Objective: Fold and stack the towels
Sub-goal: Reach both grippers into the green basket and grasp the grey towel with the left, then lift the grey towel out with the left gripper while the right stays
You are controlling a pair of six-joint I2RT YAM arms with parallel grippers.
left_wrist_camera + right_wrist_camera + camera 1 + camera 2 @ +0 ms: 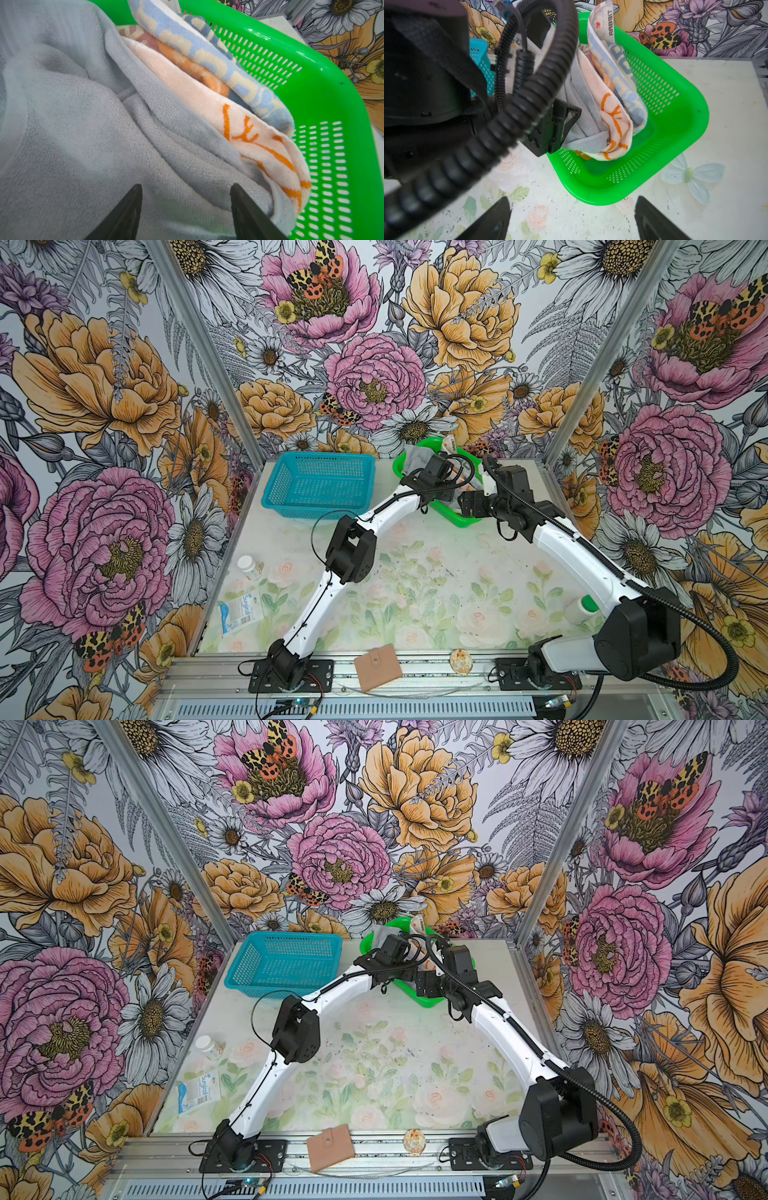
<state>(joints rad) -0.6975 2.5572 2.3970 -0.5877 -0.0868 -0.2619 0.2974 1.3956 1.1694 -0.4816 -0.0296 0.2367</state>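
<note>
The towels sit bunched together in a green basket at the back right of the table. The plain grey towel lies closest to my left arm. Beside it are the orange-and-cream towel and the blue-and-beige lettered towel, which stands up against the basket wall. My left gripper is inside the basket, open, its fingers pressed down on either side of a fold of grey towel. My right gripper hangs open over bare table just in front of the basket's near corner.
An empty blue basket stands left of the green one. A white bottle and a blue-white packet lie at the left edge. A green-capped bottle lies at the right. A tan wallet rests on the front rail.
</note>
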